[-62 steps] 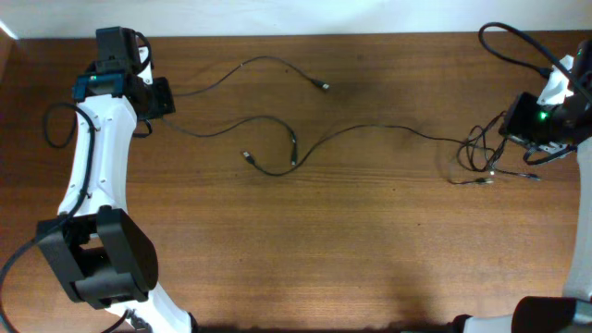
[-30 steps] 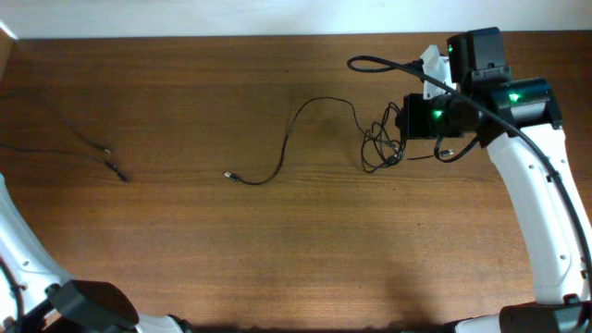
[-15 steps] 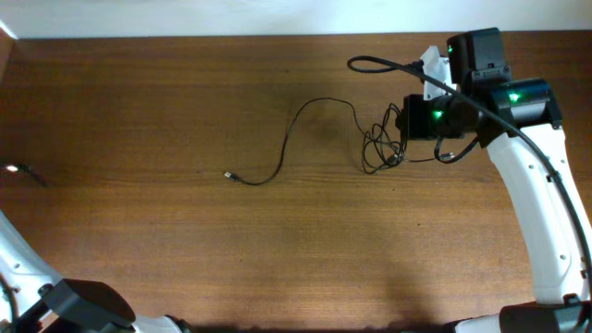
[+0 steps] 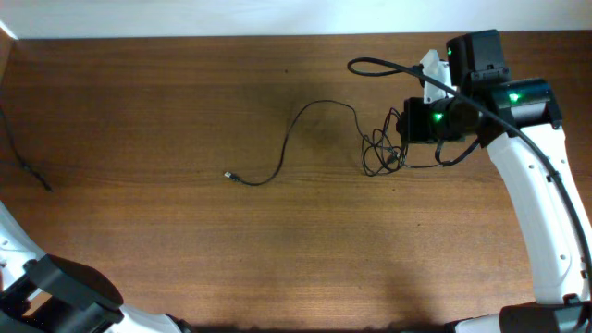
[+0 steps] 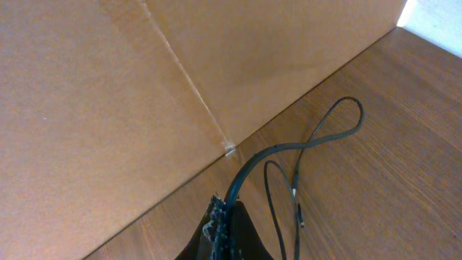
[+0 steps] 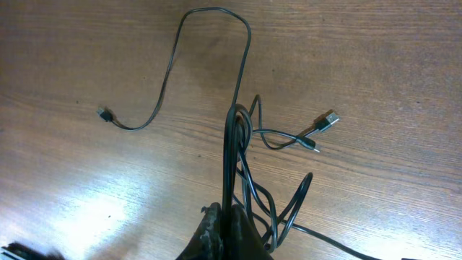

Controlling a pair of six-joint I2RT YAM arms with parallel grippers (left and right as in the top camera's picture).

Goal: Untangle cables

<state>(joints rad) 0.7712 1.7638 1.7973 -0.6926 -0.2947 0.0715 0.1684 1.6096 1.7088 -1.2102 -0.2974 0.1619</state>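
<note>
1. The right fingers (image 6: 225,230) are pinched tight on the cables (image 6: 237,144), and several black strands rise straight out of the tips.
2. Those strands belong to a clump (image 4: 381,150) at the right rear part of the bench (image 4: 277,259), just left of the wrist of the right arm (image 4: 541,222).
3. I cannot tell whether the clump rests on the wood or is lifted a little.
4. A long cord (image 4: 284,143) leaves the clump and arcs toward the back edge. It then curves down and left to a small plug (image 4: 228,174) lying on the bench, well apart from the clump.
5. The right wrist view shows a silver USB plug (image 6: 328,118) on the wood just right of the clump, with a thinner tip beside it. Loose loops lie near the fingers.
6. The left fingers (image 5: 225,230) are closed on a second cord (image 5: 289,146). It climbs out of the tips, loops outward and doubles back, and its end plug (image 5: 298,217) is near the fingers.
7. A cardboard wall (image 5: 108,87) stands behind them, meeting the bench edge.
8. From overhead, the second cord is a thin line at the far left edge. The left fingers are out of that view, and only the left arm (image 4: 55,296) shows, at the bottom corner.
</note>
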